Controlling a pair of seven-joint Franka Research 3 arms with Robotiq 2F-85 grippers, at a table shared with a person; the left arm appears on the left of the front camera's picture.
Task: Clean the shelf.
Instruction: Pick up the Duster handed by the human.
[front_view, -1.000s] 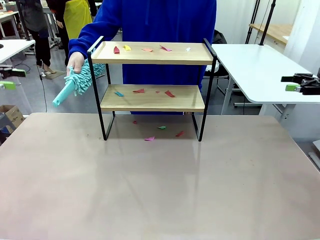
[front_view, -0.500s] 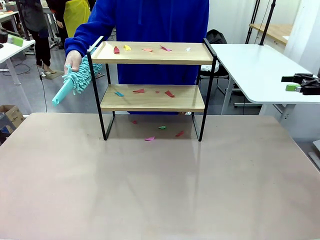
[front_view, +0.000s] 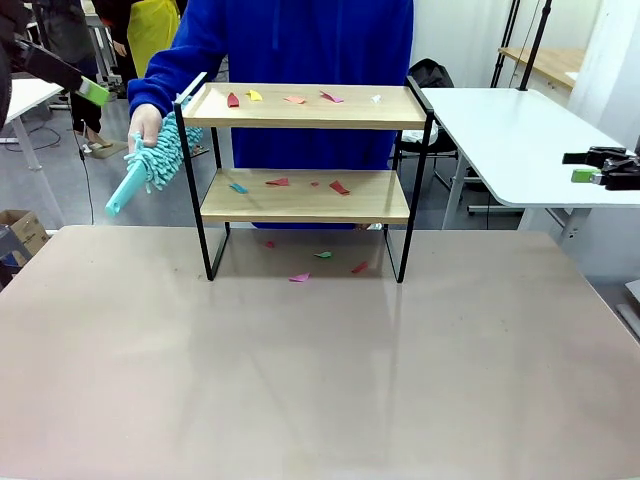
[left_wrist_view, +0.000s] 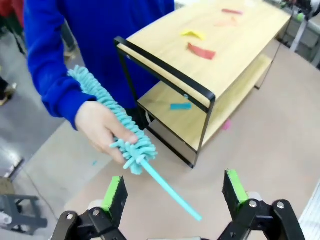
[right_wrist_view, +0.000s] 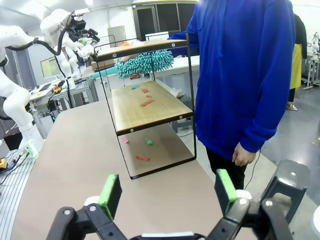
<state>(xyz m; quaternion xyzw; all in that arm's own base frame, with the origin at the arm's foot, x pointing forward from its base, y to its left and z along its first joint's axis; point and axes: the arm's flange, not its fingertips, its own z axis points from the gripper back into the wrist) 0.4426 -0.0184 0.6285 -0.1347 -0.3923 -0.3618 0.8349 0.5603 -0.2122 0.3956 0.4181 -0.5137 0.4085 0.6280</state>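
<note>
The left gripper (left_wrist_view: 173, 189) has swung up and in over the last second. In the front view its green pad now shows at the top left, just beside the person's raised arm. The person's hand (front_view: 148, 125) still holds the teal duster (front_view: 160, 158) close to the shelf's left rail.

The shelf (front_view: 310, 120) stands at the far middle of the table (front_view: 300, 380), in front of the person in the blue top. Coloured paper scraps (front_view: 338, 187) lie on both wood boards and on the table beneath the lower one.

In the left wrist view the hand is wrapped around the duster's fluffy head, and the bare handle points down and out toward the camera. The left gripper's jaws stand wide apart below it, with nothing held and the handle not touching either pad.

The right gripper (right_wrist_view: 167, 190) is also spread open and empty. It looks along the table at the shelf's end frame, well apart from it. The person's other hand (right_wrist_view: 243, 155) hangs loose at the side.
</note>
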